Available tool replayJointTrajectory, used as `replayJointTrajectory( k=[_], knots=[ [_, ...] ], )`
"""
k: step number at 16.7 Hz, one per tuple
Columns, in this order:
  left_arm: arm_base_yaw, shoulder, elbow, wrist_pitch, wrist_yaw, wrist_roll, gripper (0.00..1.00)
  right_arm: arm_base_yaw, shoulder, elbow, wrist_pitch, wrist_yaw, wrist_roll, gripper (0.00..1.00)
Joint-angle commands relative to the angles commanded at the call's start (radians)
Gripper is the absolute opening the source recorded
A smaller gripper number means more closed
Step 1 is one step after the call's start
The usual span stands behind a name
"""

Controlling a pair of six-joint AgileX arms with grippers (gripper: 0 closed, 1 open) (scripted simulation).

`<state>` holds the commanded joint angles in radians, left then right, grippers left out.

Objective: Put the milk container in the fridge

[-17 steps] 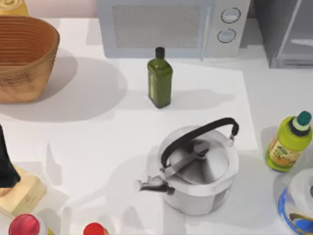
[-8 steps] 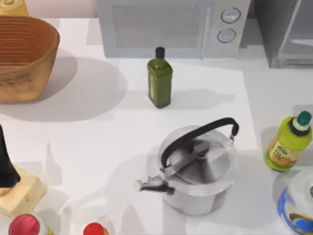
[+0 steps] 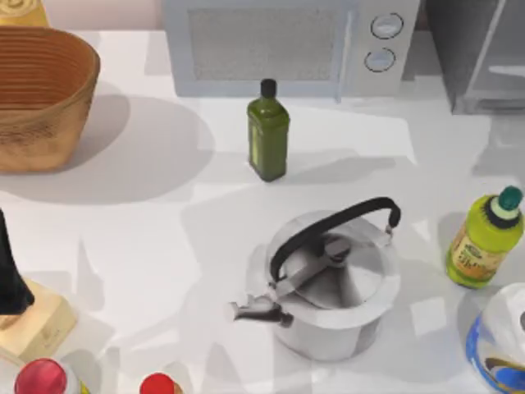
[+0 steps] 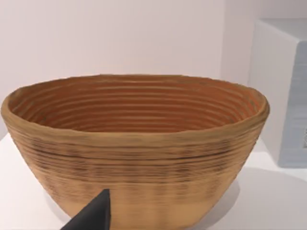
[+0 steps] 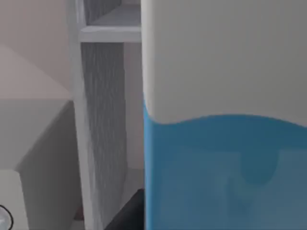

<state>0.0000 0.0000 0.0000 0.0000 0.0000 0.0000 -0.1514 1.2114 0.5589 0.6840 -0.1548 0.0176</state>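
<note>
The milk container (image 5: pixel 225 120) looms close in the right wrist view, with its white top above its blue body. One dark finger (image 5: pixel 125 214) of my right gripper lies against its side, so the gripper is shut on it. Just beyond the carton stand the grey frame and an inner shelf of the fridge (image 5: pixel 98 120). In the top view the fridge (image 3: pixel 484 57) is at the back right corner of the table. My left arm (image 3: pixel 10 275) is parked at the table's left edge, and one dark fingertip (image 4: pixel 93 218) shows in front of the basket.
A microwave (image 3: pixel 287 45) stands at the back with a dark green bottle (image 3: pixel 267 135) before it. A wicker basket (image 3: pixel 41 90) sits at back left. A steel kettle (image 3: pixel 332 283) is mid-front, a yellow-green bottle (image 3: pixel 484 242) and a blue-white object (image 3: pixel 500 341) at right.
Soft shadows have spread across the table around the kettle and toward the fridge. The bottles, kettle and basket have not moved, and the left arm stays put.
</note>
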Motion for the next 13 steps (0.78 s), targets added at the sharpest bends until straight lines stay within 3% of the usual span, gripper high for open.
replayJointTrajectory(
  k=[7,13],
  knots=[
    [0.0,0.0,0.0,0.0,0.0,0.0,1.0,-0.09,0.731,0.3,0.367,-0.076,-0.001,0.0],
    [0.0,0.0,0.0,0.0,0.0,0.0,1.0,-0.127,0.962,0.417,0.51,-0.101,-0.003,0.0]
  ],
)
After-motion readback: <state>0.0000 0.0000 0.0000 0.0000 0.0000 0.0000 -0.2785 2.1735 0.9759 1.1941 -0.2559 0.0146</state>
